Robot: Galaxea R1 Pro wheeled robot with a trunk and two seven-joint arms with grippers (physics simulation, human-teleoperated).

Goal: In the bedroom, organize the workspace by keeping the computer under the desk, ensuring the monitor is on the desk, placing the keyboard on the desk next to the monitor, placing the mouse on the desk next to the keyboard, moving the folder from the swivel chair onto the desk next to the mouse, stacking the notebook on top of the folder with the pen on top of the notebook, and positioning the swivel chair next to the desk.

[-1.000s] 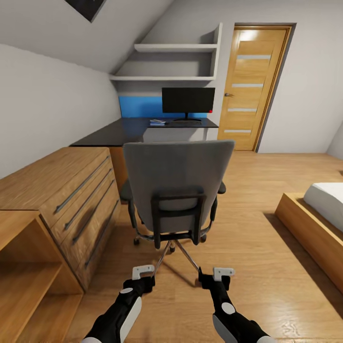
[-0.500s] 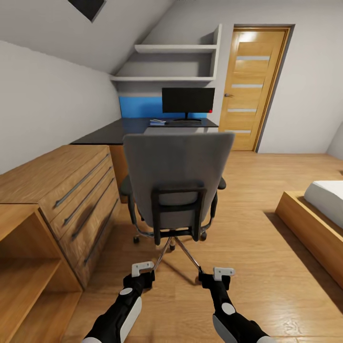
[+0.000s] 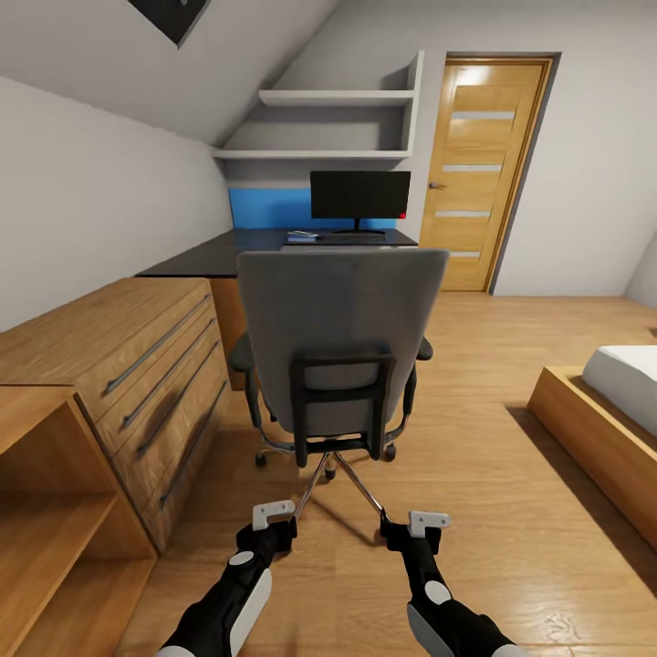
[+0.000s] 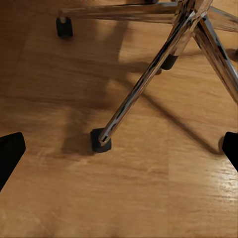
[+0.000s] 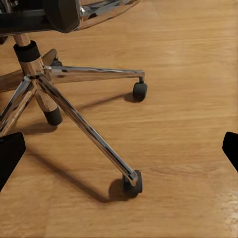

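Black-fingered left end effector and right end effector hang low over the light wood plank floor, both with fingers apart and empty. Wrist views show the chrome star base and black castors, detail the head view barely gives. Just beyond stands the grey upholstered swivel chair, back toward the robot. Farther off, the matte black L-shaped worktop carries the wide black monitor below white shelves; a wooden door stands beside it.
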